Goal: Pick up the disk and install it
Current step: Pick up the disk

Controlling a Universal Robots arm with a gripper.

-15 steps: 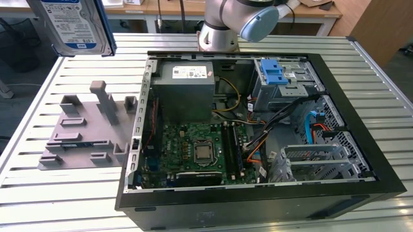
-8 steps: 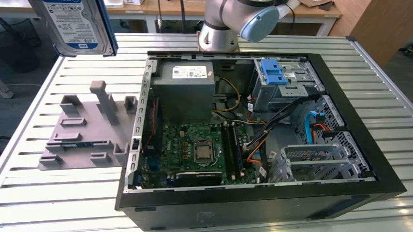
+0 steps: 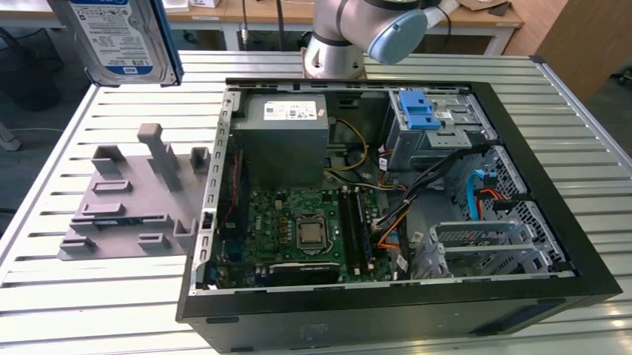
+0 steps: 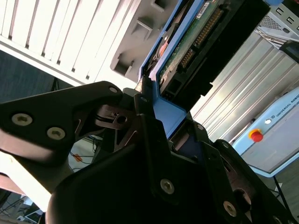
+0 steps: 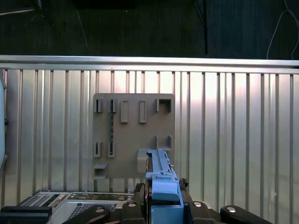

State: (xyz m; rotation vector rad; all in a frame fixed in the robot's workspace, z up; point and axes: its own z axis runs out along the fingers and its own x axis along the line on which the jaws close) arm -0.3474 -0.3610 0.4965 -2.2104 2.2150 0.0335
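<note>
**Disk in the air, clamped by its bracket, well apart from the drive cage**

In the exterior view the disk (image 3: 118,37) hangs label-out, nearly upright, above the far corner of the worktop (image 3: 118,296) on the exterior view's left. In the second wrist view the gripper (image 4: 166,116) has its jaws closed narrow on the blue bracket (image 4: 170,114) at one end of the disk. The black fingers (image 4: 147,130) press the plastic from both sides, and the circuit-board face (image 4: 201,32) is left untouched. This grip probably spares the label and the electronics and leaves the rest of the body free.

Below the disk, near the worktop's edge on the exterior view's left, stands the grey fixture (image 3: 133,200). The first wrist view looks straight down on it (image 5: 133,121), past the bracket's edge (image 5: 161,186). Its upright slots seem made to hold parts on edge, so a gripper can take them from above.

Further right the computer case (image 3: 395,310) lies on its side with the panel off, likely so the inside can be reached from overhead. Inside are the power supply (image 3: 286,140), the motherboard (image 3: 296,222) and, towards the far corner on the exterior view's right, the drive cage (image 3: 434,137) with its blue latch (image 3: 419,111). The disk is not yet installed.
</note>
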